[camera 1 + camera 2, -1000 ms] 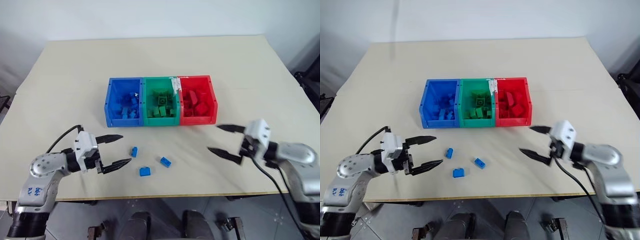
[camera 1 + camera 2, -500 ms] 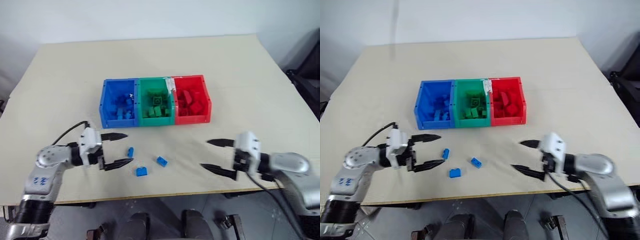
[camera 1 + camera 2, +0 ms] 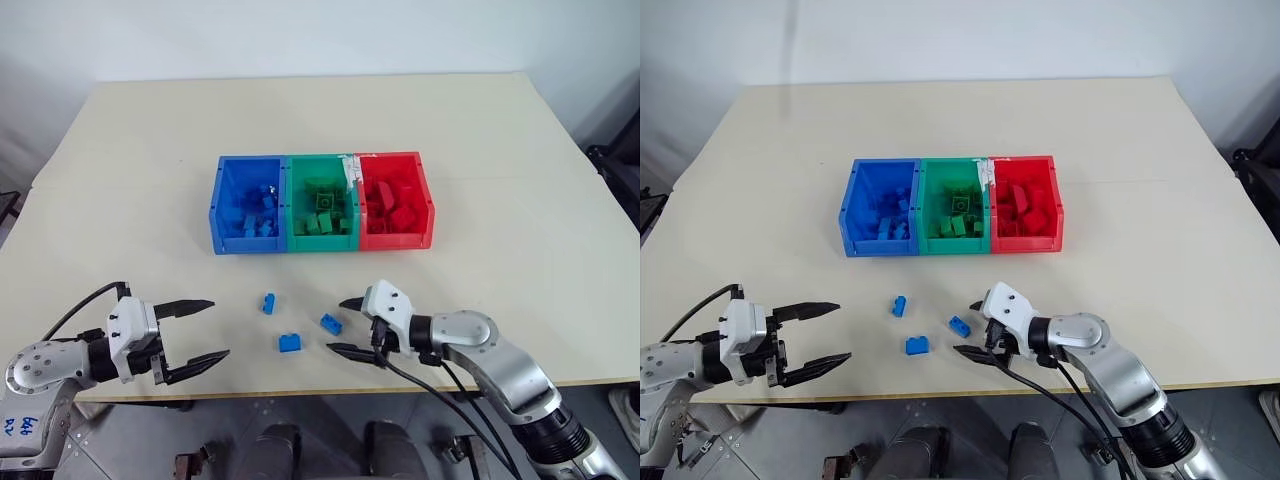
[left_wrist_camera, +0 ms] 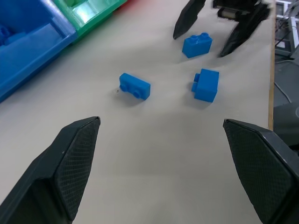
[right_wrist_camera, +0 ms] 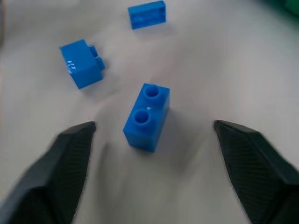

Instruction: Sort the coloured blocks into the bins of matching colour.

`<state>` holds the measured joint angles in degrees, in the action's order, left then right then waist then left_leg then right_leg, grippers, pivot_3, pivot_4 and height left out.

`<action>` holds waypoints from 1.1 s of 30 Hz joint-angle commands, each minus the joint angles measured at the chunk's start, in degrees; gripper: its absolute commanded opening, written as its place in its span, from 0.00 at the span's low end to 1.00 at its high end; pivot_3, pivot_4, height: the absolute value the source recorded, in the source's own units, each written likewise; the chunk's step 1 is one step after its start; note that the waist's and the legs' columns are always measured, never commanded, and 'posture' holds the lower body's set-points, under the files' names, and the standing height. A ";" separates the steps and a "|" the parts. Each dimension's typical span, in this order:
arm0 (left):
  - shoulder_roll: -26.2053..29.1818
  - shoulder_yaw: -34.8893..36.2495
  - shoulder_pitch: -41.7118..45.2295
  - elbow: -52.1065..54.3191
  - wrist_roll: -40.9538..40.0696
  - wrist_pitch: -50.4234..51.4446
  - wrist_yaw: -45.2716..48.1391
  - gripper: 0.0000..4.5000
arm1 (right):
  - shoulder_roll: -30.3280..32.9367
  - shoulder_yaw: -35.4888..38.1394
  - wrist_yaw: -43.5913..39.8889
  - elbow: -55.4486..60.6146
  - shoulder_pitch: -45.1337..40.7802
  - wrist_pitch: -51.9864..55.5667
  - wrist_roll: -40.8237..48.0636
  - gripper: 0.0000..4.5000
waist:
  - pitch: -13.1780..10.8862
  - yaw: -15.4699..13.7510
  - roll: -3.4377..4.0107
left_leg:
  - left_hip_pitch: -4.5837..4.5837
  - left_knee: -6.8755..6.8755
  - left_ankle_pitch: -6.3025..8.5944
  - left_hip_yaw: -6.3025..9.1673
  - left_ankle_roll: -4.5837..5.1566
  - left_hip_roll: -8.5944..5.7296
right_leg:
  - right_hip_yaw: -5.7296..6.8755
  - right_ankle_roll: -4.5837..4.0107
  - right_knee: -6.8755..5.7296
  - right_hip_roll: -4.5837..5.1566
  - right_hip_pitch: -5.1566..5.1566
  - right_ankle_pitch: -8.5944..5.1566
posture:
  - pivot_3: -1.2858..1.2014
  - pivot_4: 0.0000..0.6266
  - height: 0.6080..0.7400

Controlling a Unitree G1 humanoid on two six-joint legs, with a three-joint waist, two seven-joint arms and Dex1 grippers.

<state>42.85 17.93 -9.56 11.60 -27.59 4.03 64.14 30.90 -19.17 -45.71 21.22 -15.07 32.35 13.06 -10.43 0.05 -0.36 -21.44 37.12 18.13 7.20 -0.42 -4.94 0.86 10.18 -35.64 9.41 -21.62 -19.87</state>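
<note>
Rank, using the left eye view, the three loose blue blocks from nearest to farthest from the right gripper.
1. Two-stud block, just ahead of the right gripper.
2. Front block, toward the table edge.
3. Far block, nearer the blue bin.

bins mid-table | three loose blocks in front, near edge

Bench: matt, smooth, cream-coloured top. Bins: 3 glossy moulded plastic boxes. Blocks: smooth, slightly shiny blue plastic with round studs. Left gripper: matt black fingers with fine cross-hatched texture on the inner faces.
</note>
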 commanded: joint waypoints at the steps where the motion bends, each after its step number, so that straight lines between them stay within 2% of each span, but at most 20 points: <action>1: -0.36 1.56 -0.67 2.64 -1.51 0.23 -1.15 1.00 | -0.26 0.11 0.38 -0.74 -0.62 -1.13 -1.02 0.65 | 0.00 0.02 0.00 | 0.00 0.00 0.00 0.00 0.00 0.01 | 0.00 0.00 0.00 -0.01 0.00 0.00 | 0.52 0.24 1.00; 8: -1.68 1.93 -0.34 3.29 -2.04 0.78 -3.99 1.00 | -0.88 1.60 -1.07 -3.68 -4.42 -4.98 -0.87 0.11 | 0.00 0.15 0.00 | 0.01 -0.02 0.00 -0.02 0.00 0.00 | 0.00 0.00 0.00 -0.02 0.00 0.00 | 0.52 0.24 1.00; 9: -2.02 2.20 -0.48 3.59 -2.18 0.92 -4.54 1.00 | -1.35 1.86 -1.55 -4.10 -5.45 -5.46 -0.31 0.10 | 0.00 0.23 0.00 | 0.01 -0.02 0.00 -0.02 0.00 0.01 | 0.00 0.00 0.00 -0.02 -0.01 0.00 | 0.52 0.24 1.00; 13: -3.75 4.02 -1.73 5.04 -3.09 1.47 -7.71 1.00 | -4.75 3.21 -2.26 -5.68 -10.70 -4.66 2.31 0.10 | 0.00 0.35 0.00 | 0.01 -0.03 0.00 -0.04 -0.01 0.09 | -0.01 0.00 0.00 -0.08 -0.04 0.00 | 0.52 0.24 1.00; 19: -7.46 7.74 -5.09 7.04 -3.59 1.89 -13.13 1.00 | -12.63 4.30 -1.77 -13.84 -23.89 -3.75 3.99 0.10 | 0.00 1.00 0.00 | 0.01 -0.03 0.01 -0.02 -0.05 0.13 | 0.00 -0.02 -0.02 -0.11 -0.05 -0.01 | 0.52 0.24 1.00; 23: -10.09 9.58 -5.85 7.38 -3.37 2.23 -17.88 1.00 | -18.95 2.30 0.24 -24.98 -32.53 -7.85 0.05 0.10 | 0.00 1.54 0.00 | 0.01 -0.03 0.01 0.02 -0.06 0.12 | 0.01 -0.04 -0.11 -0.11 -0.07 -0.02 | 0.52 0.24 1.00; 26: -13.56 10.71 -6.50 9.12 -4.06 2.58 -22.76 1.00 | -25.49 1.98 6.05 -39.51 -40.54 -12.92 -4.81 0.10 | 0.00 1.98 0.00 | 0.01 -0.02 0.01 0.00 -0.08 0.12 | -0.01 -0.06 -0.33 -0.12 -0.14 -0.03 | 0.52 0.24 1.00; 29: -14.92 9.96 -8.10 10.93 -3.69 2.64 -23.46 1.00 | -28.80 2.68 9.74 -49.37 -44.81 -17.59 -7.85 0.10 | 0.01 2.57 -0.01 | 0.01 -0.06 -0.01 0.00 -0.14 0.17 | -0.02 -0.11 -0.40 -0.18 -0.22 -0.04 | 0.52 0.24 1.00; 33: -15.03 9.40 -8.24 11.66 -3.79 3.15 -23.84 1.00 | -30.68 4.43 9.90 -53.10 -46.99 -20.48 -7.82 0.40 | 0.01 2.60 -0.01 | 0.00 -0.15 0.01 0.07 -0.15 0.17 | 0.02 -0.17 -0.42 -0.19 -0.24 -0.04 | 0.52 0.24 1.00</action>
<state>27.76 26.71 -17.32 20.85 -30.08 7.44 40.68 0.69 -16.66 -36.03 -32.41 -60.41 14.07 5.17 -10.42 2.65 -0.36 -21.44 36.97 18.13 7.26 -0.57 -4.78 0.87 10.01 -36.06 9.22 -21.85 -19.91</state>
